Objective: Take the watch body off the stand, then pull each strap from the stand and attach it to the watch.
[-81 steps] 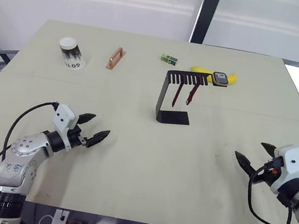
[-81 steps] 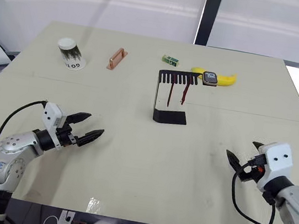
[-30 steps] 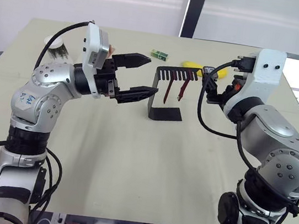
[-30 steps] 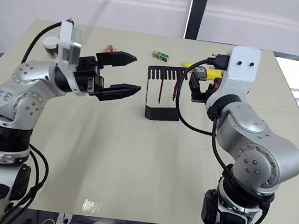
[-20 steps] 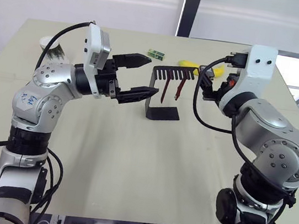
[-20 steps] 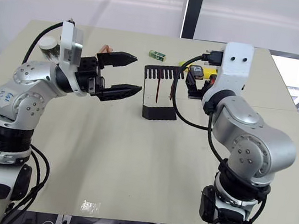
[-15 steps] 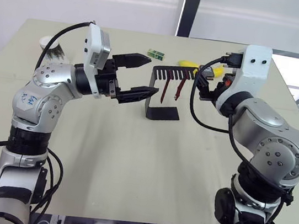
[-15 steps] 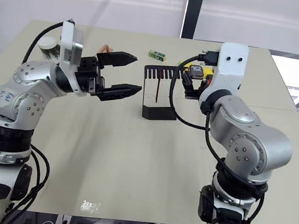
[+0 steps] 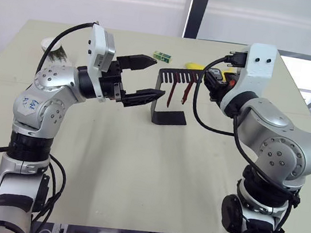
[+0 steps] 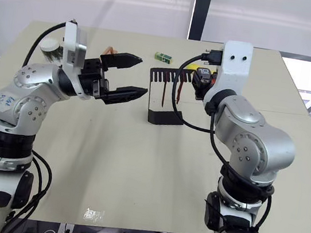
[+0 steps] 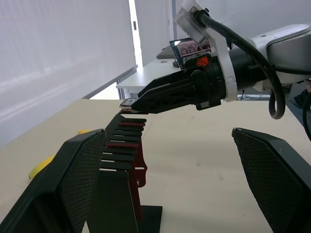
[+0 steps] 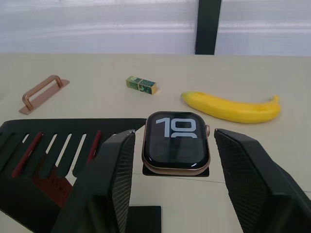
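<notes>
The left gripper [image 9: 145,79] hangs spread wide just left of the stand [image 9: 169,102]; two maroon straps [image 9: 172,92] dangle from its comb slots; the watch body [image 12: 176,141] sits on the stand's end, between the right gripper's [image 12: 172,160] fingers.

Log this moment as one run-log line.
right gripper: closed on watch body on stand | left gripper: open | straps: hanging

A beige table [image 9: 137,166] carries the stand [image 9: 167,117], banana [image 12: 228,108], green block [image 12: 141,85], copper handle [image 12: 43,91] and cup [image 9: 53,49].
</notes>
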